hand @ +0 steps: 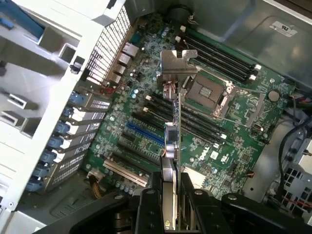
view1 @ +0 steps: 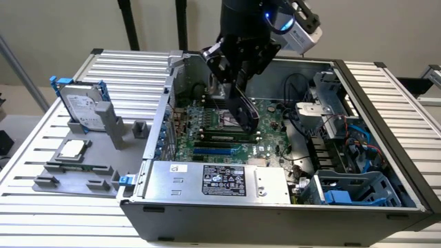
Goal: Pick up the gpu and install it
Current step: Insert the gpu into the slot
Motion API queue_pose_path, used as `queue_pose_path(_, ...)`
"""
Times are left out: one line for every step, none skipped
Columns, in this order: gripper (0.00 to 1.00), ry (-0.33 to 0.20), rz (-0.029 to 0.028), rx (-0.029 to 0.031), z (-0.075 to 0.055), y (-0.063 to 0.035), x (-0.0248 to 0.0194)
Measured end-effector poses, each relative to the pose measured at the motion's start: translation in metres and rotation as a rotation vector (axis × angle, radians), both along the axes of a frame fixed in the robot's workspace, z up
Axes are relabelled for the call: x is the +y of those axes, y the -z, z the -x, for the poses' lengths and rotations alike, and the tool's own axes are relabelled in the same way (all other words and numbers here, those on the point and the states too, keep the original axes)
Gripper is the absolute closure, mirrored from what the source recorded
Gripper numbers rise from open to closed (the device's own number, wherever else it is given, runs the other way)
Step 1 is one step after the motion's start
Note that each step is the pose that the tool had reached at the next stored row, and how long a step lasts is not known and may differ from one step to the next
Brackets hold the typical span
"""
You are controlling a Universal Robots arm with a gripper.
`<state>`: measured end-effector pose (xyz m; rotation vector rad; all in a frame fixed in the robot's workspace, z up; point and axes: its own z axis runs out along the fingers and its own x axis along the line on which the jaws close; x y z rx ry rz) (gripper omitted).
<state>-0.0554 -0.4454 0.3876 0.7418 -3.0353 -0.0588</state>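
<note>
Inside the open computer case (view1: 358,82), my gripper (view1: 231,85) hangs over the green motherboard (view1: 206,121). It is shut on the gpu (view1: 245,111), a thin black card held on edge and clear of the board. In the wrist view the gpu (hand: 174,122) shows edge-on, its metal end bracket (hand: 178,61) at the far end. It runs out from my gripper (hand: 170,183) above the black slots (hand: 156,109) and beside the blue slot (hand: 144,134). The empty CPU socket (hand: 209,90) lies just beside the card's line.
A grey holder (view1: 76,175) at the exterior view's left carries a silver hard drive in a blue frame (view1: 82,106) and a small square CPU chip (view1: 72,149). The power supply (view1: 214,178), cables (view1: 331,134) and a drive cage (view1: 358,188) crowd the case.
</note>
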Motion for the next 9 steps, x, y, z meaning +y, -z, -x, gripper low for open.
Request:
queue_pose_path(1.0,-0.019,0.0,-0.0015,0.0,0.0004,0.0)
queue_pose_path(1.0,-0.037,0.0,-0.0029,0.0,0.0007,0.0)
queue_pose_path(1.0,-0.055,-0.0001,-0.0043,0.0,0.001,0.0)
queue_pose_path(1.0,-0.073,-0.0001,-0.0057,0.0,0.0014,0.0)
queue_pose_path(1.0,-0.091,0.0,-0.007,0.0,0.0016,0.0)
queue_pose_path(1.0,-0.111,0.0,-0.0086,0.0,0.002,0.0)
queue_pose_path(1.0,-0.129,-0.0001,-0.0099,0.0,0.0023,0.0)
queue_pose_path(1.0,-0.147,0.0,-0.0112,0.0,0.0026,0.0)
queue_pose_path(1.0,-0.164,0.0,-0.0125,0.0,0.0029,0.0)
